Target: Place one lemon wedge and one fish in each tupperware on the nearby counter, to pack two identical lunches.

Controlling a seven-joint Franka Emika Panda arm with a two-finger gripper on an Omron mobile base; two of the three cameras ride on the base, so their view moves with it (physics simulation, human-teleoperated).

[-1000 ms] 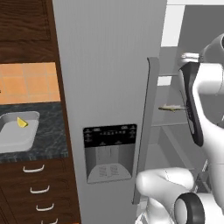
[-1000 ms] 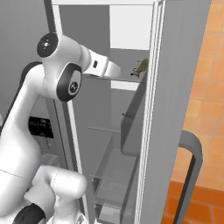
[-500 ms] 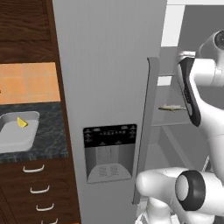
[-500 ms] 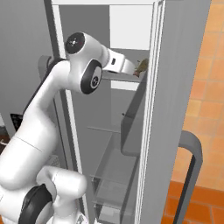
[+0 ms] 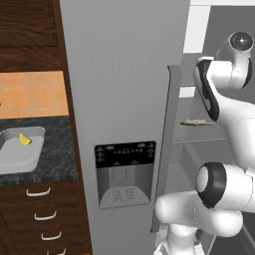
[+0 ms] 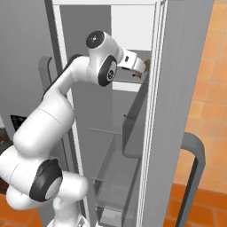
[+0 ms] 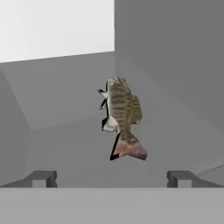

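A rendered home kitchen: a tall grey fridge (image 5: 124,99) with a dispenser panel (image 5: 124,172) fills the middle of the left base view, its door open on shelves (image 6: 113,168) in the right base view; at left a black counter (image 5: 57,149) sits over dark drawers (image 5: 42,214), with orange wall tiles (image 5: 32,94) above
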